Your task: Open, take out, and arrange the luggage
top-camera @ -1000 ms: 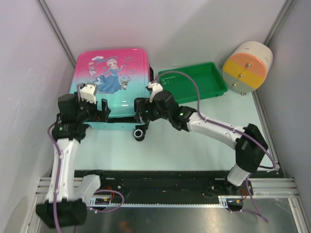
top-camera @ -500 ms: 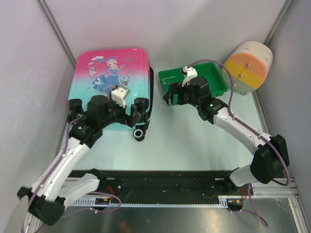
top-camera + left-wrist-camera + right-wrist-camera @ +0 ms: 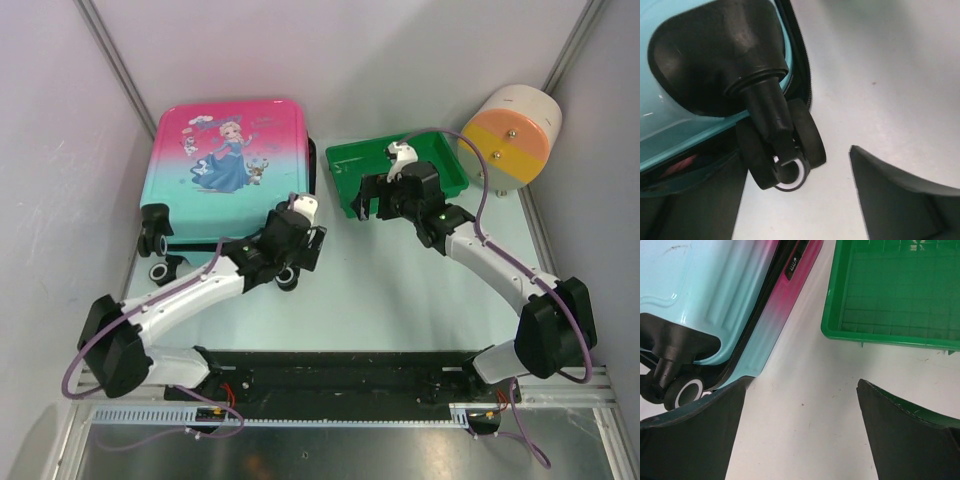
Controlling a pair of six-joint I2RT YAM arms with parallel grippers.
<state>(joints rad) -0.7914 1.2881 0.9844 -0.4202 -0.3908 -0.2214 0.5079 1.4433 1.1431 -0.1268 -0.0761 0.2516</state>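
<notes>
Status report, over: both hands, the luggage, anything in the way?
Left hand open, empty, by a wheel. Right hand open, empty, near green tray. The luggage flat, lid down. Nothing blocking.

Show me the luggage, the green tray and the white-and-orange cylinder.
luggage [image 3: 225, 150], top external view, middle of the printed lid
green tray [image 3: 890, 339], right wrist view, its near rim
cylinder [image 3: 503, 145], top external view, its orange end face

Pale, smooth bench [image 3: 400, 290], carrying three items.
1. Pink-to-teal hard-shell child's suitcase [image 3: 225, 170]: lying flat at far left, printed face up, black wheels toward the near edge.
2. Green rectangular plastic tray [image 3: 345, 165]: just beside the suitcase's right side.
3. White-and-orange cylinder [image 3: 510, 135]: far right corner, near the tray.
</notes>
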